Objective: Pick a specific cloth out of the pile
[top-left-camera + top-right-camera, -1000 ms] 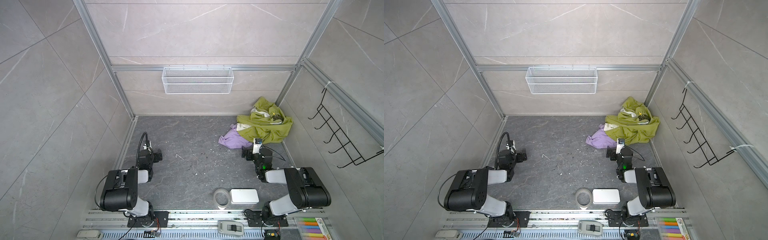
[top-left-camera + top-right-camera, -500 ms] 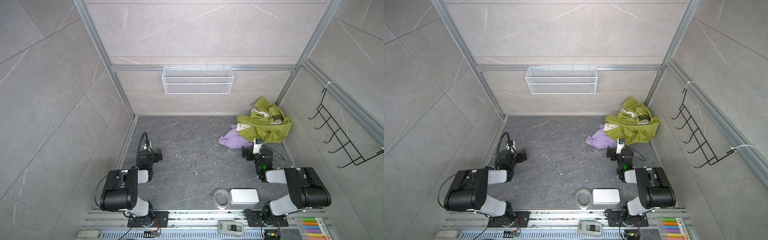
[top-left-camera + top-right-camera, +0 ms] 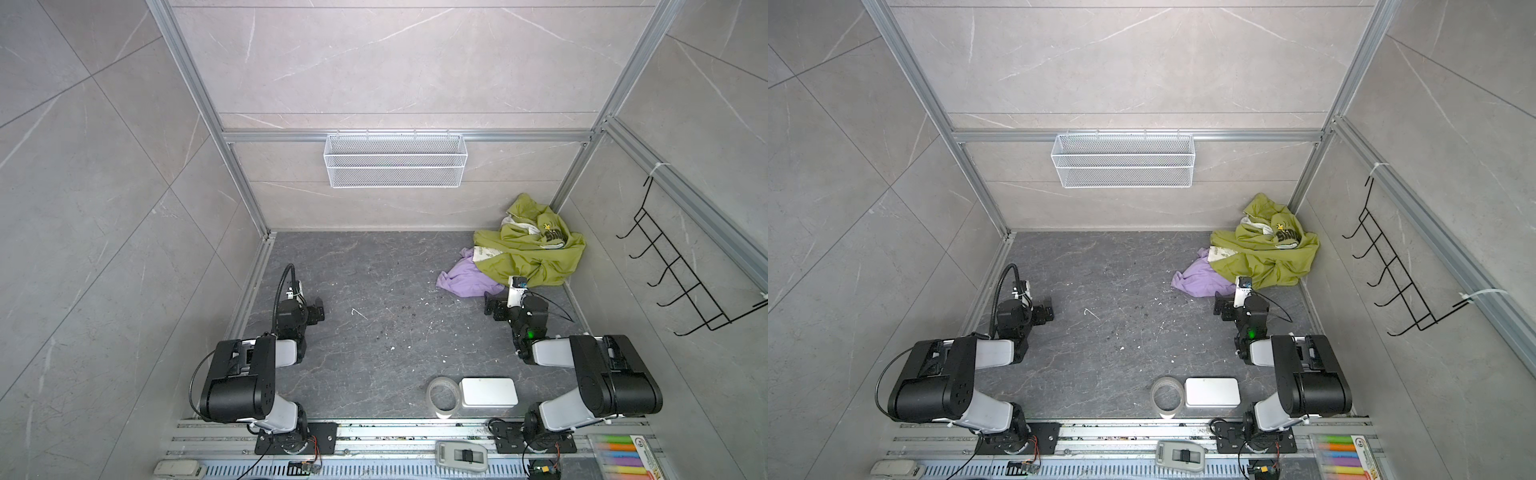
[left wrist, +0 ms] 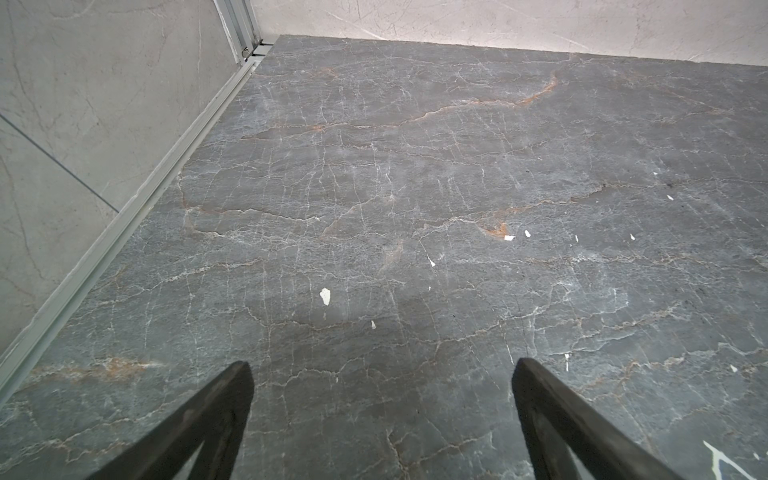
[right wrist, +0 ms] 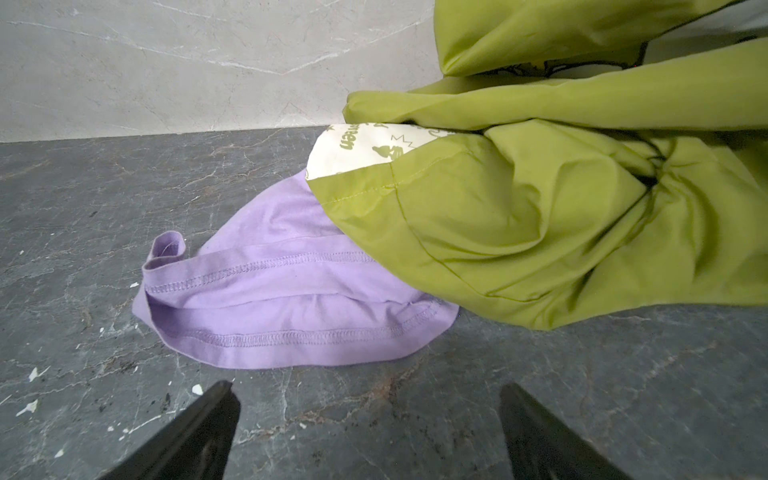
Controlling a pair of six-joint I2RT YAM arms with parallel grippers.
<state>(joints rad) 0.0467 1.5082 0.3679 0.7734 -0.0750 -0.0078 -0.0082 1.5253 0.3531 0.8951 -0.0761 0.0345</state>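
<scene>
Cloth [image 3: 465, 280] at two o'clock

In both top views the pile [image 3: 1266, 257] fills the floor's [image 3: 374, 270] two-o'clock corner, cloth poking out at its eight o'clock. Left wrist view: left gripper [image 4: 382, 365] spread wide over floor. Right wrist view: right gripper [image 5: 368, 386] spread wide, near the cloth's hem [image 5: 291, 334].

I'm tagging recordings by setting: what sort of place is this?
Likely a robot test cell styled like a bathroom or laundry nook: aluminium-framed tiled walls, a white wire basket hung on the back wall, and a black hook rack.
</scene>
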